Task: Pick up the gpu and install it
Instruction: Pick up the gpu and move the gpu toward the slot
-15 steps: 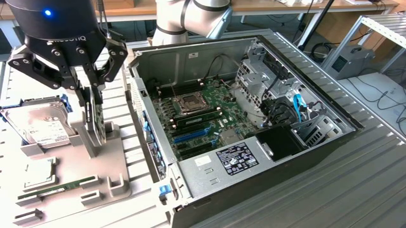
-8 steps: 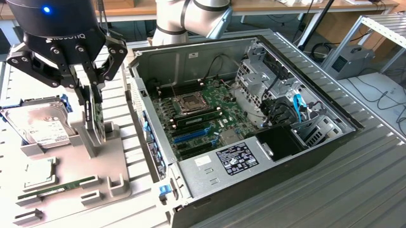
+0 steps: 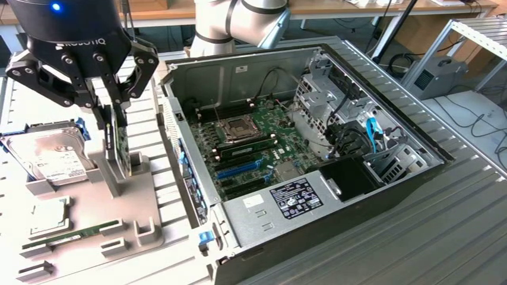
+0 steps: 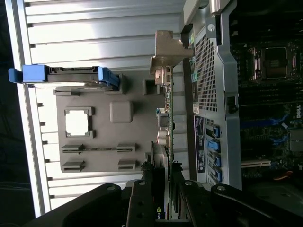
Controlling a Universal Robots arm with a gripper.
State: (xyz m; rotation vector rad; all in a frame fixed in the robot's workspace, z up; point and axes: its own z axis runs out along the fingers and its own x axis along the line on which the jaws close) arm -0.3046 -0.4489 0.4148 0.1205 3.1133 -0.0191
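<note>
GPU (image 3: 120,154) stands on its long edge, clamped between the two fingers of the gripper (image 3: 116,119), which have closed narrowly on its upper part. In the exterior view it is over the grey tray (image 3: 151,202), near the tray's edge that faces the open computer case (image 3: 246,208). Its lower edge is down among the tray's posts, and I cannot tell whether it is touching them. A hard drive (image 3: 51,154) sits at the tray's far corner, with a processor chip (image 3: 49,217) and a memory stick (image 3: 75,233) towards the near edge.

In the wrist view the GPU (image 4: 165,118) shows edge-on, running from the gripper (image 4: 163,189) to its metal bracket, between the tray (image 4: 99,142) and the case (image 4: 208,71). The hard drive (image 4: 71,75), chip (image 4: 77,122) and memory stick (image 4: 97,148) lie on the tray.
</note>
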